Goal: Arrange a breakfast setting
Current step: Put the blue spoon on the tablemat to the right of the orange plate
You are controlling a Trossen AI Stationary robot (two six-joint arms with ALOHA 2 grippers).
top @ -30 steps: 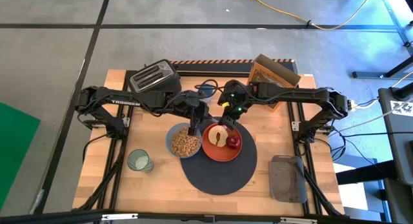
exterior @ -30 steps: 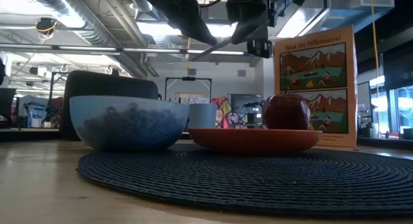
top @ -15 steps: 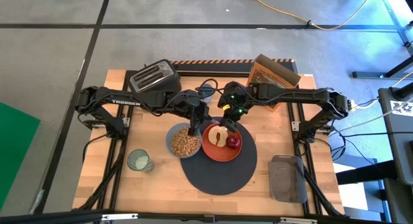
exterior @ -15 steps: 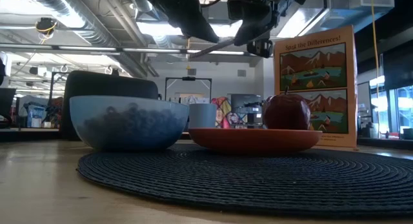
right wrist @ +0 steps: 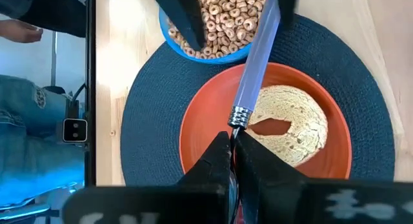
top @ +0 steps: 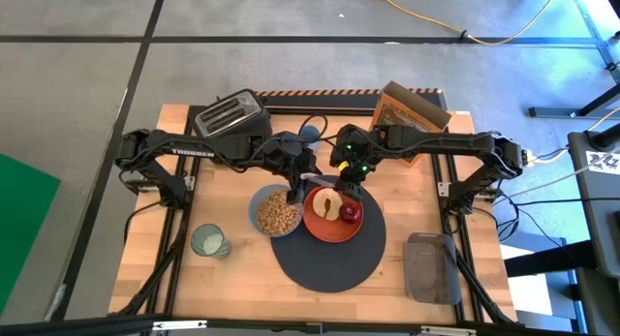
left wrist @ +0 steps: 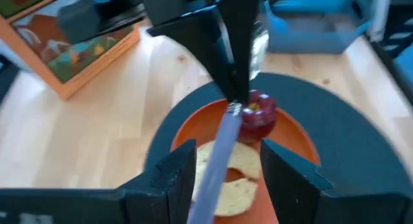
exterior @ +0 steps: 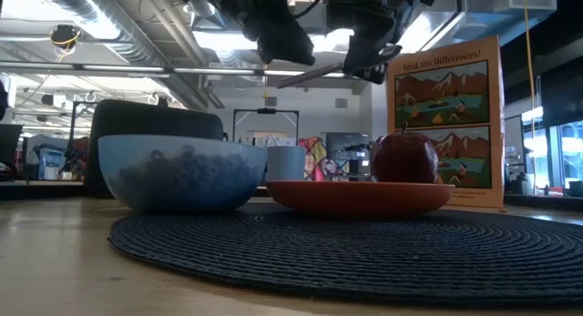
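Above the plate (top: 333,220), the spoon (right wrist: 256,53) is being held between both grippers: the right gripper (right wrist: 232,139) is being kept clamped shut on the metal end of it, while the left gripper (left wrist: 222,161) is being held with its fingers (left wrist: 173,171) parted on either side of the pale handle, no contact seen in the left wrist view. Spoon is being kept off the table, slanting over the toast (right wrist: 289,124).

Mat (top: 329,259) is lying at table centre, near the front edge. Plate is sitting on its back part, with toast and apple (top: 351,212) being carried on it, apple touching or just beside the toast. Bowl (top: 262,216), filled with cereal rings, is overlapping the mat's left edge, just beside the plate. Cup (top: 207,241) is standing off the mat, well left of it, on bare wood.

Toaster (top: 230,114) and cereal box (top: 409,107) are standing along the back of the table (top: 184,196); a grey tray (top: 431,268) is lying at front right
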